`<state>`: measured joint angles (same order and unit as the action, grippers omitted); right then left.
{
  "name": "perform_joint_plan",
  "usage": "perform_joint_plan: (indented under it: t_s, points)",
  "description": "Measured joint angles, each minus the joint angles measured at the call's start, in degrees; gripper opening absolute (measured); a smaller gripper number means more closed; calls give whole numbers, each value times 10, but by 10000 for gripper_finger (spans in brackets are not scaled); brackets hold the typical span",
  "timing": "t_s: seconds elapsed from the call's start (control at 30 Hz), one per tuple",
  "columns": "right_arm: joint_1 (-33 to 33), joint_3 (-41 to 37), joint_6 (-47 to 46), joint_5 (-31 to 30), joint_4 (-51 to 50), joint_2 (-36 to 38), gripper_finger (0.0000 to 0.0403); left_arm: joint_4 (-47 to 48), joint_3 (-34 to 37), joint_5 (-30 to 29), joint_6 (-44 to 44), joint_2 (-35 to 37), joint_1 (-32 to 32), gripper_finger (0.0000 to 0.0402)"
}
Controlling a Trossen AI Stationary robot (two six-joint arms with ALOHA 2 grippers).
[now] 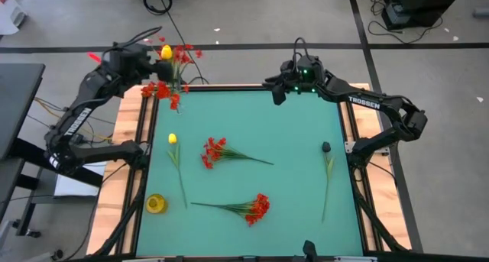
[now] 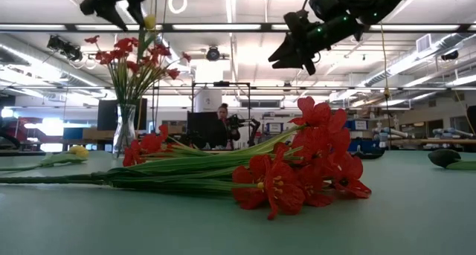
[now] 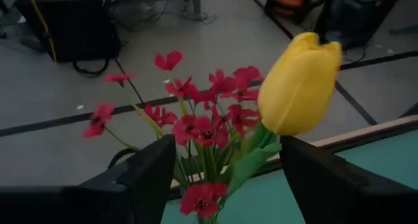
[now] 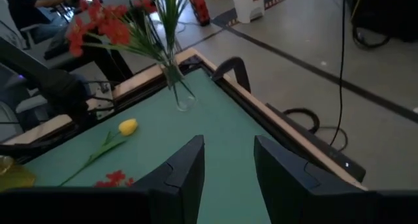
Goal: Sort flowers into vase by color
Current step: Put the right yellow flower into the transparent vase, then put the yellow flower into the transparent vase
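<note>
A clear glass vase (image 1: 180,86) stands at the table's far left corner and holds sprays of red flowers (image 1: 183,56). A yellow tulip (image 3: 300,80) rises among them. My left gripper (image 3: 228,178) is open, high over the vase, one finger on either side of the tulip's stem just under the bud. My right gripper (image 1: 279,90) hangs open at the far edge, right of the middle, with nothing between its fingers (image 4: 189,165). On the table lie two red sprays (image 1: 214,151) (image 1: 258,208), a yellow tulip (image 1: 173,139) and a dark-budded stem (image 1: 326,159).
A small yellow round object (image 1: 157,204) sits near the table's left edge toward the front. Wooden rails (image 1: 130,140) border the green table top. In the low view a person (image 2: 222,121) shows in the room far behind the table.
</note>
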<state>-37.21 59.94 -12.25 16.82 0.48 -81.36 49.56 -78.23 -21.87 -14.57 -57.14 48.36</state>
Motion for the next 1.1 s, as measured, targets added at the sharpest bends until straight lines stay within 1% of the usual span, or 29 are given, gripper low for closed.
perform_joint_plan:
  t_s: [0.1,0.27,0.37,0.47,0.6,0.7,0.77,0.83,0.9,1.0,1.1]
  points:
    - [0,0,0,0,-15,0,142,54,-32,1,11,-1,-5,279]
    - [0,0,3,0,-12,0,142,86,-7,1,4,-9,-3,279]
    - [0,0,2,3,-12,0,142,99,-8,3,-9,-9,0,279]
    - [0,0,-11,9,-12,0,142,136,-38,1,-11,-8,-3,279]
    - [2,0,-17,9,-12,0,142,194,-104,9,-24,-8,-4,279]
    - [3,0,-35,1,-14,0,142,242,-148,48,-73,-8,-4,279]
    - [3,0,-54,-18,-20,0,142,273,-155,85,-115,-8,-14,275]
    - [0,0,-58,-39,-28,0,142,312,-150,124,-144,-8,-38,268]
    - [-4,0,-59,-55,-38,0,142,337,-133,143,-181,-9,-75,259]
    - [-12,0,-59,-58,-56,0,141,329,-98,140,-267,-4,-160,243]
    - [-18,0,-59,-61,-76,0,141,327,-60,110,-359,4,-252,229]
